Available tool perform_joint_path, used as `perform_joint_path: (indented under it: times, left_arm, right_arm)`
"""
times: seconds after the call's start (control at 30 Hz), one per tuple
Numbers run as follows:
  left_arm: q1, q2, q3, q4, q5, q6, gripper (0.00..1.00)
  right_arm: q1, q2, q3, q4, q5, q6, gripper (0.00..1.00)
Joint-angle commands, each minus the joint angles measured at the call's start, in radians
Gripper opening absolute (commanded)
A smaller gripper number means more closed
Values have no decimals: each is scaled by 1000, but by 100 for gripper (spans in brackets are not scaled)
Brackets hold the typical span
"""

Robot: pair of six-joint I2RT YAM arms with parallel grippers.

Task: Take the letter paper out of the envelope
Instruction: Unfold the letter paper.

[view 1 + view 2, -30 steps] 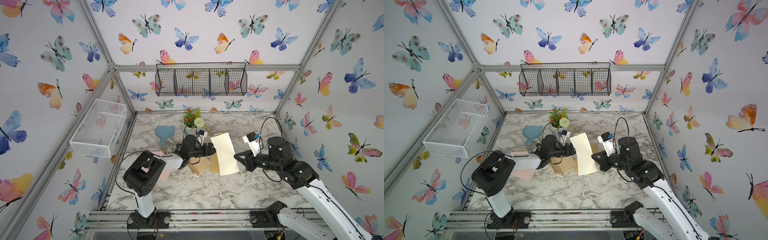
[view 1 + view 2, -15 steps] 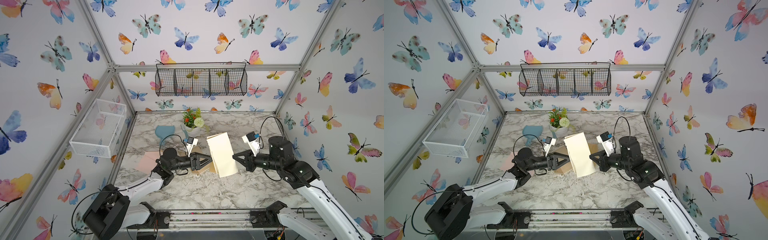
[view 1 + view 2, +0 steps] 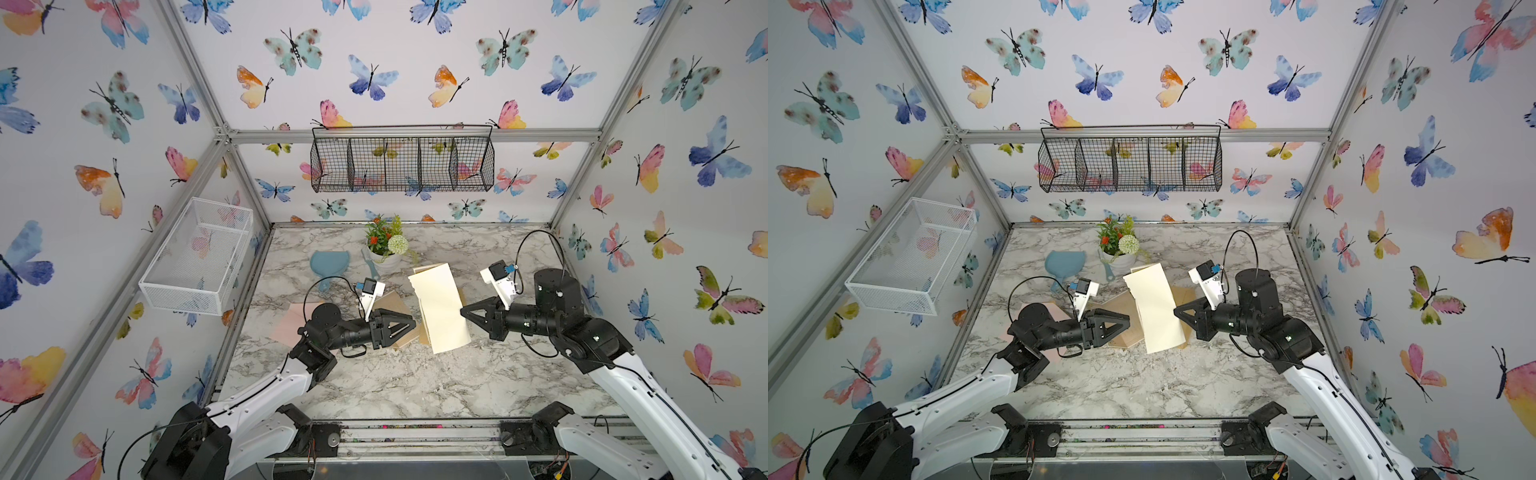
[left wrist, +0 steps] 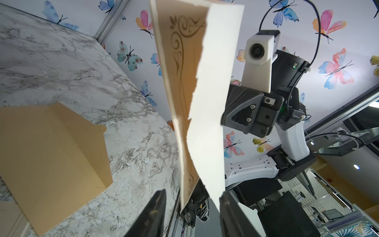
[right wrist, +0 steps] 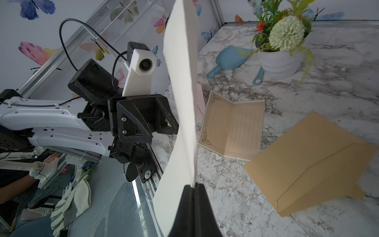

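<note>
The right hand point(image 5: 193, 186) is pinched tight on one edge of the cream envelope point(image 3: 440, 307), holding it on end above the counter point(image 3: 374, 386). A swirl print is on the inside, showing at the torn side. The left hand point(image 4: 192, 194) is at the opposite edge with its jaws apart. Below lie a lined sheet point(image 5: 231, 127) and a brown envelope point(image 5: 307, 160). A pot point(image 5: 281, 61) holds flowers point(image 5: 286, 32).

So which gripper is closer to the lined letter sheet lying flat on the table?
Left. The left gripper hangs well above the lined letter sheet, jaws open. The right gripper is beyond the white envelope it pinches, farther from the sheet.
</note>
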Motion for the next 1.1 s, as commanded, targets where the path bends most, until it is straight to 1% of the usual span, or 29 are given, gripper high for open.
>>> perform_joint_path:
  times: [0.0, 0.13, 0.33, 0.5, 0.63, 0.83, 0.9, 1.0, 1.03, 1.07]
  left_arm:
    - [20, -70, -2, -26, -20, 9, 46]
    - [23, -87, -3, -33, -22, 5, 46]
    - [23, -35, -12, 31, -12, -21, 40]
    - [22, -23, -6, 65, -7, -40, 39]
    - [22, -17, 5, 63, -7, -37, 37]
    - [22, -9, 12, 74, -5, -47, 35]
    - [21, -6, 12, 76, -10, -47, 31]
    - [21, 15, 11, 99, -12, -60, 17]
    - [21, 26, 11, 114, -7, -67, 9]
    - [20, 38, 11, 129, -1, -76, 4]
  right_arm:
    - [-5, -1, -2, 28, -29, 8, 2]
    - [-6, 0, -25, 89, -90, 39, 2]
    - [-6, -6, -81, 251, -199, 125, 2]
    - [-6, 11, -99, 278, -223, 143, 2]
    - [-6, 18, -145, 380, -270, 204, 2]
    - [-6, 31, -185, 427, -288, 225, 2]
    - [-6, 32, -199, 455, -299, 243, 2]
    - [-6, 36, -217, 499, -321, 271, 2]
    - [-6, 40, -221, 511, -332, 276, 2]
    - [-6, 45, -222, 516, -342, 280, 2]
